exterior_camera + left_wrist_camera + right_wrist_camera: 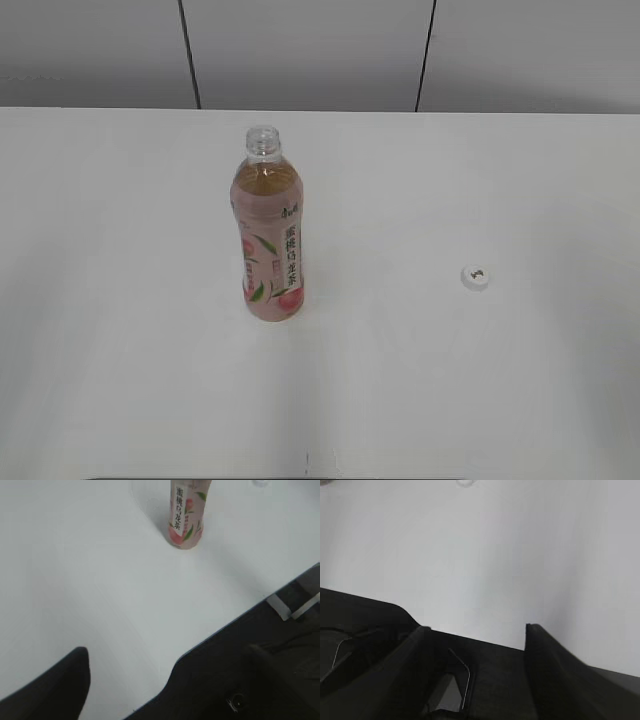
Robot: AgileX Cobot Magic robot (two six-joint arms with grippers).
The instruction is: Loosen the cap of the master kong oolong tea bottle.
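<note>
The master kong oolong tea bottle (268, 235) stands upright at the middle of the white table, its neck open with no cap on it. The cap (476, 276) lies flat on the table to the right of the bottle, apart from it. In the left wrist view the bottle's lower part (187, 515) shows at the top edge, far from my left gripper (167, 652), which is open and empty near the table's front edge. My right gripper (475, 630) is open and empty; a faint round shape, likely the cap (465, 482), sits at the top edge. Neither gripper shows in the exterior view.
The white table (120, 300) runs to a grey panelled wall (300, 50) at the back. Its front edge (240, 617) crosses the left wrist view diagonally, with dark floor and frame parts beyond it.
</note>
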